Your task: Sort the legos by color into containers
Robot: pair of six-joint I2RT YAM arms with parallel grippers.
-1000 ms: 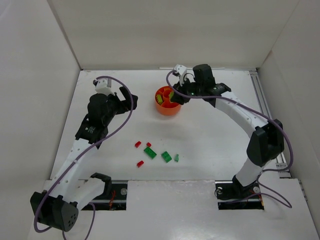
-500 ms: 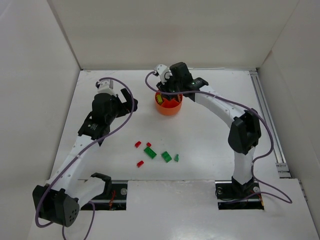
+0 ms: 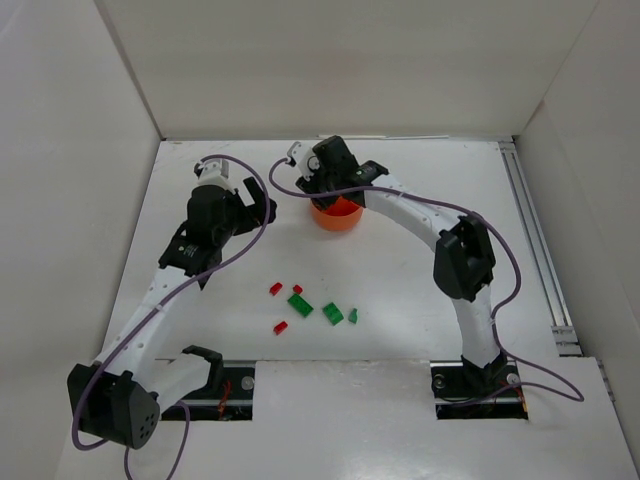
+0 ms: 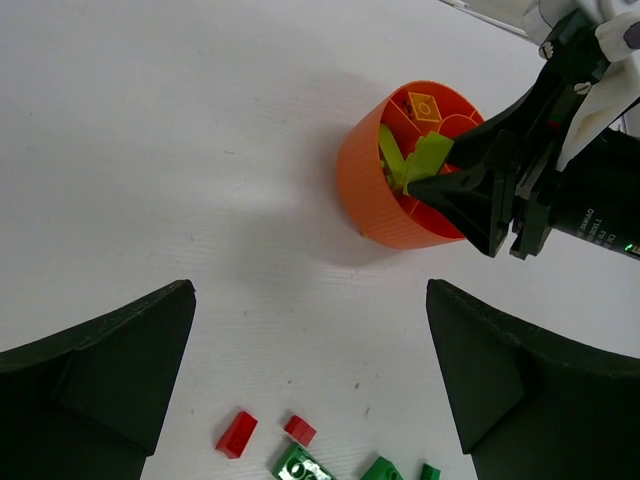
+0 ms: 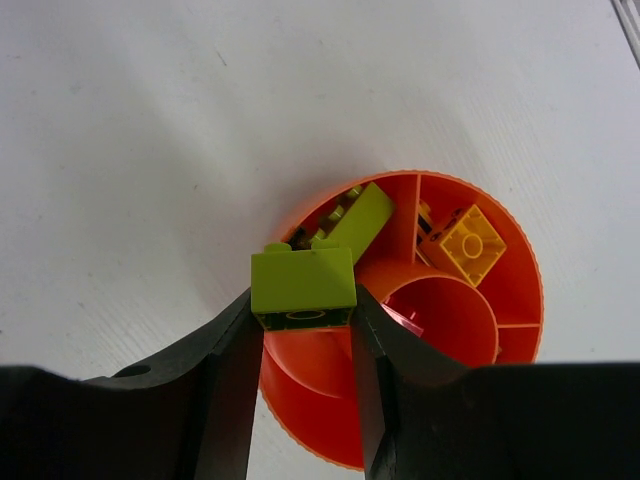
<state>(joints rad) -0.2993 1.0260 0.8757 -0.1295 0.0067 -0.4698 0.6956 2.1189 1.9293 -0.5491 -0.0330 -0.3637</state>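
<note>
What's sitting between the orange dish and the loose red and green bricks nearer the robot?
Nothing: the stretch of white table between the orange dish and the loose bricks is bare, as the top view shows.

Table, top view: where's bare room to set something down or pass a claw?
Bare: the table right of the right arm, out to the side rail; the band between the orange dish and the loose bricks. Crowded: the dish, with the right claw over it gripping a lime brick and the left claw close beside.
</note>
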